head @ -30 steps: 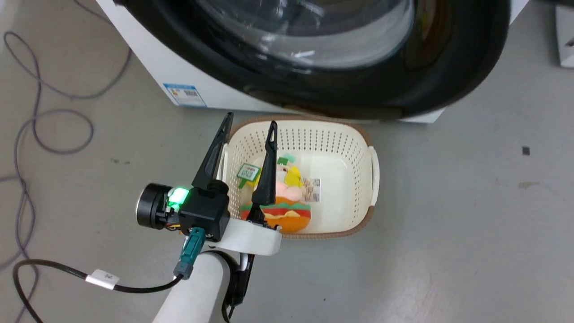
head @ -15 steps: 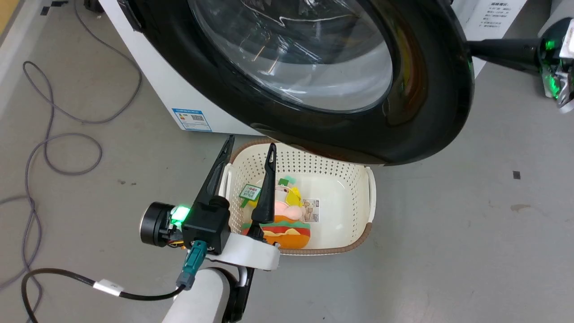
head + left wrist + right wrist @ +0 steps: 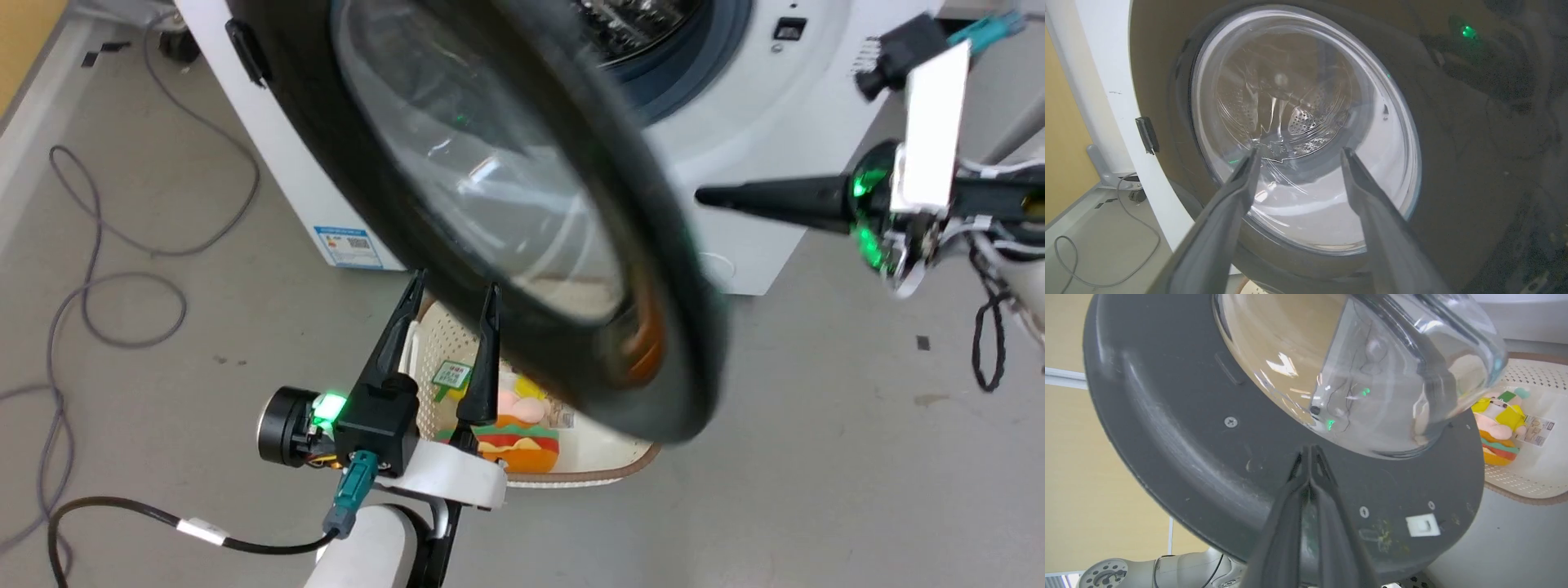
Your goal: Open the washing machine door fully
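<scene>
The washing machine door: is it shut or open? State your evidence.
Open. The washing machine door stands swung out from the washing machine, its drum opening uncovered; the right wrist view shows the door's inner face.

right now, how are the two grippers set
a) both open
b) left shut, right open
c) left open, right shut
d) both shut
C: the left gripper has its fingers spread wide apart, while the right gripper has its fingers closed tip to tip, aimed at the inner face of the door.
</scene>
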Controlling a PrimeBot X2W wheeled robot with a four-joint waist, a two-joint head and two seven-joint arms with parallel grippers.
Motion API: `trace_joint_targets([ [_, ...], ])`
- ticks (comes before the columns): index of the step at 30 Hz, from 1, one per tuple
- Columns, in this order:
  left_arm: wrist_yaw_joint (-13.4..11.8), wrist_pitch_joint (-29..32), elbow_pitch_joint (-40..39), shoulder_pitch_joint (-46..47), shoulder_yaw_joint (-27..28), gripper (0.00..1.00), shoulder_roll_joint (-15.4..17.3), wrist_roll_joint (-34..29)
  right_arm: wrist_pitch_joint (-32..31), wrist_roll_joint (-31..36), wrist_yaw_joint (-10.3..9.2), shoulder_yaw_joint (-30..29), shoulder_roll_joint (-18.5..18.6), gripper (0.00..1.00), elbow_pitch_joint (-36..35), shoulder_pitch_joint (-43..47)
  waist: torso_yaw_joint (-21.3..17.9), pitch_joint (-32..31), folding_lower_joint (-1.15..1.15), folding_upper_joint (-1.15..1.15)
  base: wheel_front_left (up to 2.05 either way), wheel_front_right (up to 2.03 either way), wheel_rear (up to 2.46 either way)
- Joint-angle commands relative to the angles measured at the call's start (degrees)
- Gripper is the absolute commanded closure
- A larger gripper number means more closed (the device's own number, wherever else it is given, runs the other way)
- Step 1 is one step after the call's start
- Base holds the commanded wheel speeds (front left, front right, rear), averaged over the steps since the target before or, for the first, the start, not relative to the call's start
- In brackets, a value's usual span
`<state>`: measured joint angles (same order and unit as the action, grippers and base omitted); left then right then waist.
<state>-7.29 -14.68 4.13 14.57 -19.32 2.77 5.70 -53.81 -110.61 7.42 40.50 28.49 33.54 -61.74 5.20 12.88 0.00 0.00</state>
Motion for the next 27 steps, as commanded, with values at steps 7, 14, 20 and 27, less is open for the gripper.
trace_joint_targets([
  [7, 0.73, -0.32, 0.67, -1.35, 0.26, 0.0, 0.1, -0.1, 0.61, -4.4, 0.07, 4.57, 1.72, 1.0, -7.78, 5.54, -0.5, -2.07, 0.0, 0.0, 0.0, 0.0, 0.0],
  [14, 1.05, -0.32, 1.55, -2.45, 0.6, 0.0, 0.1, -0.22, 3.41, -8.19, 0.07, 9.83, 2.5, 1.0, -14.57, 9.09, 0.58, -3.59, 0.0, 0.0, 0.0, 0.0, 0.0],
  [20, 1.6, -0.32, 2.67, -4.15, 1.99, 0.0, 0.12, -0.94, 6.23, -11.35, 0.07, 13.77, 2.54, 1.0, -17.82, 11.13, 2.42, -5.04, 0.0, 0.0, 0.0, 0.0, 0.0],
  [27, 2.68, -0.32, 3.25, -6.82, 4.4, 0.0, 0.75, -1.32, 9.28, -14.09, 0.07, 16.83, 1.46, 1.0, -20.26, 12.81, 3.69, -5.96, 0.0, 0.0, 0.0, 0.0, 0.0],
])
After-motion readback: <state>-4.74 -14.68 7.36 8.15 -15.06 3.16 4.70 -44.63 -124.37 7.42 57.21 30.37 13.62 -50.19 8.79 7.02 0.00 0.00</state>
